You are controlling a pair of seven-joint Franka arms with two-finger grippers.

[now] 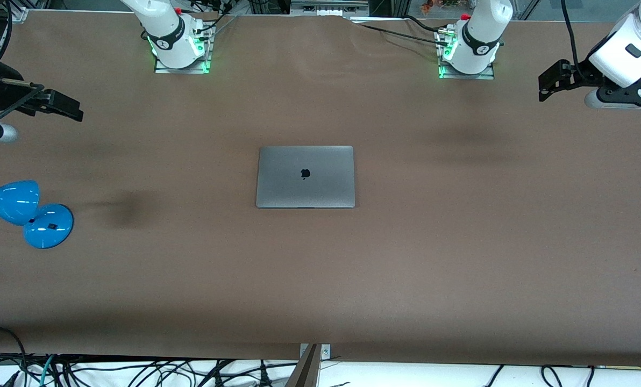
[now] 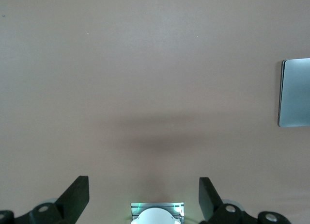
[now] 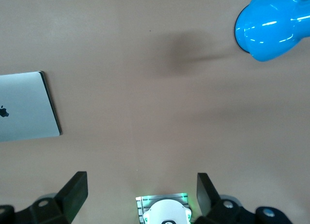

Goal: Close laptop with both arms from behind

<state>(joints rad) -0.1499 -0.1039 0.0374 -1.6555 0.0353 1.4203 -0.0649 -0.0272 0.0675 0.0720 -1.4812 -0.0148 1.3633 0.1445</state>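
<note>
Front view: closed laptop [image 1: 305, 177] mid-table, both hands wide-fingered over bare end edges.

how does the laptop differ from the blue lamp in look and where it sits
The laptop is flat, rectangular and grey, with its lid shut and a black logo on top; the blue lamp is rounded and glossy, with a round base and a bulbous head. The laptop lies mid-table between the two arms; the lamp stands toward the right arm's end and slightly nearer the front camera. Both rest on the brown table, untouched by either end effector.
</note>
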